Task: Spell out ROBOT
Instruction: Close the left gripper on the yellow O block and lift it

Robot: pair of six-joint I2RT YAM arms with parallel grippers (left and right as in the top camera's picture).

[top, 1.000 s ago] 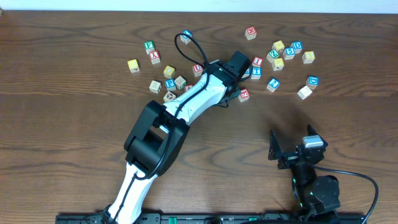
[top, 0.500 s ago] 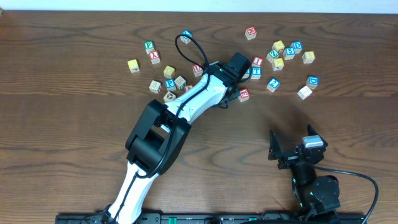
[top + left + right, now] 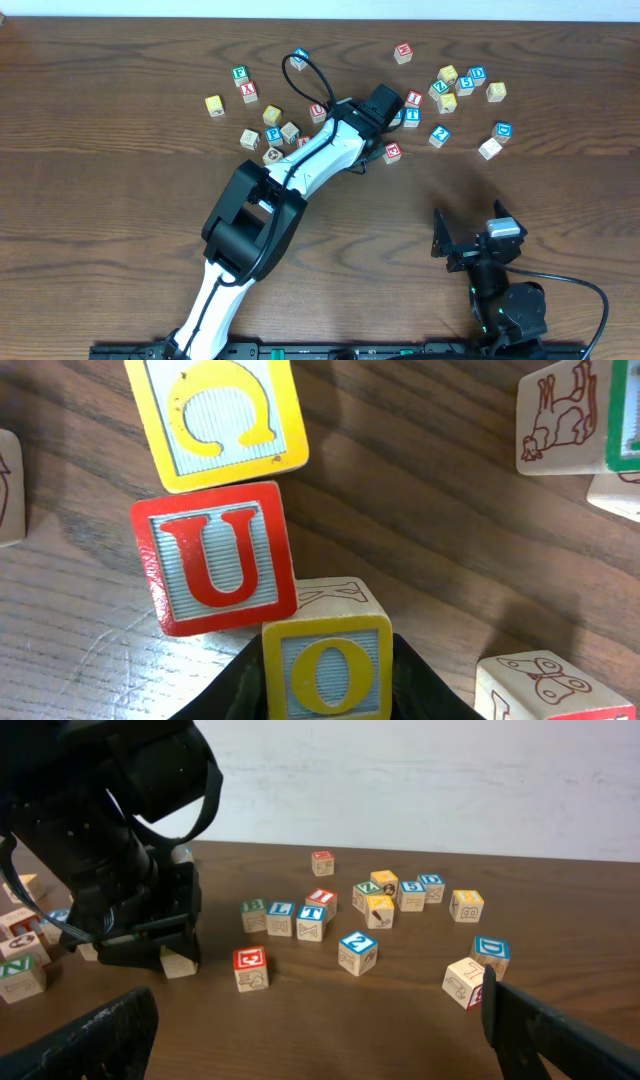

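Note:
A yellow O cube [image 3: 327, 670] sits between the black fingers of my left gripper [image 3: 327, 685], which press on both its sides. A red U cube [image 3: 215, 560] touches its upper left corner. Beyond that lies a yellow cube [image 3: 218, 415] with a C-like letter. In the overhead view the left arm [image 3: 330, 150] reaches into the middle of the scattered cubes, and its own body hides its fingertips. A blue T cube [image 3: 411, 118] [image 3: 311, 920] lies just right of that arm. My right gripper [image 3: 472, 228] [image 3: 320, 1040] stands wide open over bare wood, holding nothing.
Loose cubes lie along the far half of the table [image 3: 120, 200], in a cluster at right [image 3: 450, 85] and another at left [image 3: 262, 115]. A red cube [image 3: 392, 152] and a pale cube [image 3: 489, 148] lie nearest the right gripper. A black cable [image 3: 300, 70] loops above the left arm.

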